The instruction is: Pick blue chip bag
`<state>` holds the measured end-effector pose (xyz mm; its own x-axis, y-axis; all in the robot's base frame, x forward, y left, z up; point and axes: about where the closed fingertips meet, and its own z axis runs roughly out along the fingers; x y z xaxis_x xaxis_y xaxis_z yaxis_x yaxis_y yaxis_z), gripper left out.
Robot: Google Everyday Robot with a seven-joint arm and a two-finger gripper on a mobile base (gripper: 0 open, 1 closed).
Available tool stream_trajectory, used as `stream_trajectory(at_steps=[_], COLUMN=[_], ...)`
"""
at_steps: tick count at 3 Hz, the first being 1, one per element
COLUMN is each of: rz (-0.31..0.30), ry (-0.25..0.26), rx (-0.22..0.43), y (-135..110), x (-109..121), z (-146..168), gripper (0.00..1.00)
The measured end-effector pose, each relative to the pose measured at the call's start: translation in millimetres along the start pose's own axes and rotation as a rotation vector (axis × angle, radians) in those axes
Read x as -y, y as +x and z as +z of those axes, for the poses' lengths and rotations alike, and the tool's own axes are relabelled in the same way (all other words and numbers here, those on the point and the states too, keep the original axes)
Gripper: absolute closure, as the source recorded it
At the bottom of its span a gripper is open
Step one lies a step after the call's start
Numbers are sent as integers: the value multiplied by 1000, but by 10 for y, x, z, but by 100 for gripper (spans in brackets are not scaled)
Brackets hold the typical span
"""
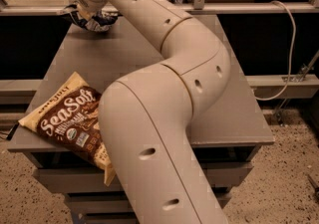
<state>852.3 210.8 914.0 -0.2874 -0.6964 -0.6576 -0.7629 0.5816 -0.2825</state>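
Two bags are on the grey desk [149,54]. At the near left edge a large cream-and-brown SeaSalt bag [67,118] lies flat, one corner overhanging. At the far left corner is the crumpled blue chip bag [102,21], with the claw [85,13] down on its top. Whether the claw is open or closed cannot be told. The beige arm [189,63] crosses the centre. A pale cable [290,44] hangs at right.

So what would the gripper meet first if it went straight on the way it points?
The blue chip bag, directly under the gripper at the far left corner of the table; they may be touching, though depth is unclear.
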Motion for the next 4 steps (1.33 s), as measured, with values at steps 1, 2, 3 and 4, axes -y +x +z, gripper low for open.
stream_trajectory(at_steps=[1,2,3,4], rz=[-27,-37,-1,37], ry=[-12,-30,-50,-76], rx=[66,161,280,385], y=[-33,-16,73,185], x=[131,324,542,673], z=[-287,-670,-1056,-1329], gripper=[100,100,100,100])
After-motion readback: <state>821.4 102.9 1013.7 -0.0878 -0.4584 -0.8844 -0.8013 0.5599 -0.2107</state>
